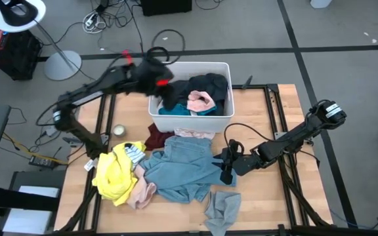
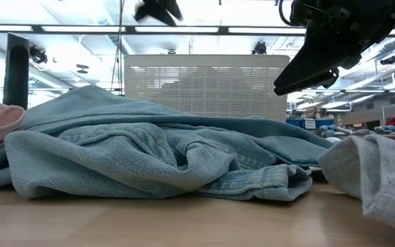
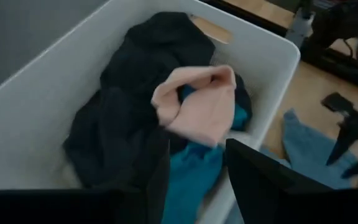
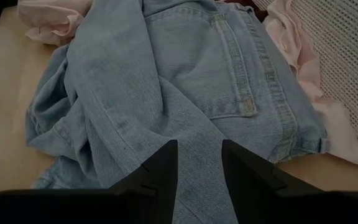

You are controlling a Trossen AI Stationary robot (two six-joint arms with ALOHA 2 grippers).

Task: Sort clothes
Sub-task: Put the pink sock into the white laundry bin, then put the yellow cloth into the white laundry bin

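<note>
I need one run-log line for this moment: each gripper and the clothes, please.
left gripper: open, over white bin | right gripper: open, empty, above denim jeans | yellow garment: on table

Two dark, nearly black jointed arms are seen. A red marking is carried near the left gripper point(image 1: 165, 84), and black cables are looped beside it. Flat, angular black fingers point(image 4: 157, 174) are shown on the right gripper point(image 1: 227, 172).

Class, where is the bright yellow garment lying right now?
In the high view, the yellow garment lies at the table's left side, beside the light blue jeans.
</note>
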